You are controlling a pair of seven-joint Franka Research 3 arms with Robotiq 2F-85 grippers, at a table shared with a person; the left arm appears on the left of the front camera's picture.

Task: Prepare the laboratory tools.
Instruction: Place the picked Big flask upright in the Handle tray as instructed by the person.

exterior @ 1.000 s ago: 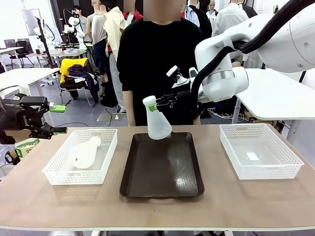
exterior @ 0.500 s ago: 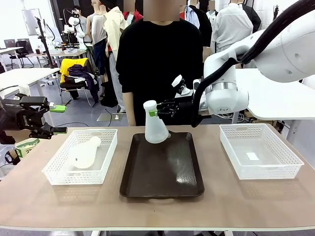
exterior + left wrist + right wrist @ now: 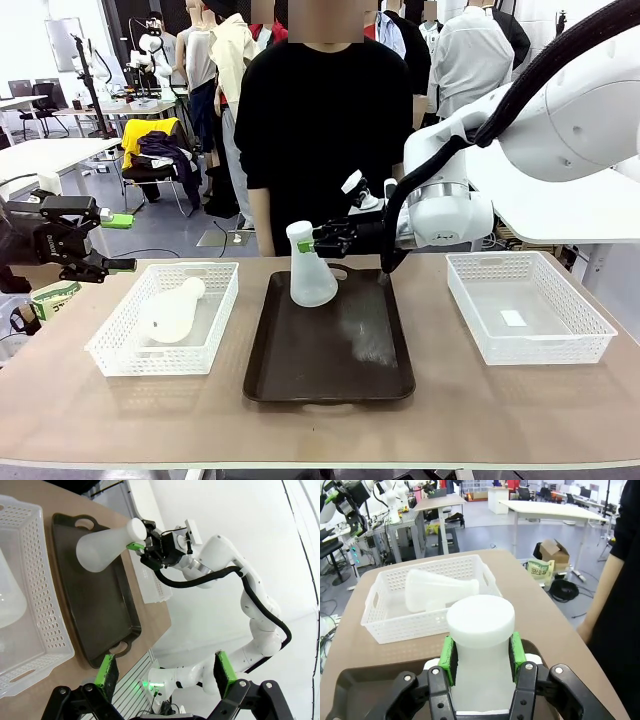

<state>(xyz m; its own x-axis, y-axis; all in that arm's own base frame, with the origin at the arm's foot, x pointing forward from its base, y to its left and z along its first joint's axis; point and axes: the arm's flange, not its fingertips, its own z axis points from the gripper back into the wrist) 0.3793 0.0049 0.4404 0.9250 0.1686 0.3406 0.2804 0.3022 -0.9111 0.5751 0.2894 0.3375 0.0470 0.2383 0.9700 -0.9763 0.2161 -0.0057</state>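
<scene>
Frosted-white and translucent, the upright flask (image 3: 310,270) is pinched at its neck by the right tool (image 3: 308,245), whose green pads (image 3: 448,661) close on either side just under the rim. Gripping the narrow neck leaves the wide base free to meet a flat surface. That base is at the far end of the dark brown tray (image 3: 330,370), on it or barely above it; I cannot tell whether it touches. My judgement is that the flask is being stood on the tray, which lies in the middle of the tabletop (image 3: 450,420) as the spot for laying the tools out.

The second flask (image 3: 172,312) lies on its side in the left basket (image 3: 115,352), just beside the tray, probably waiting its turn. The left tool (image 3: 118,243) hangs beyond the tabletop's left edge with its jaws wide apart and nothing between them, well clear of the other arm's work. The right basket (image 3: 590,335) holds a small white slip (image 3: 513,318).

Neither flask shows markings I can make out. The left tool's black body carries pale lettering too small to read, and a green-and-white packet (image 3: 540,569) beyond the tabletop bears print I cannot decipher. A person (image 3: 320,140) in black stands at the far side.
</scene>
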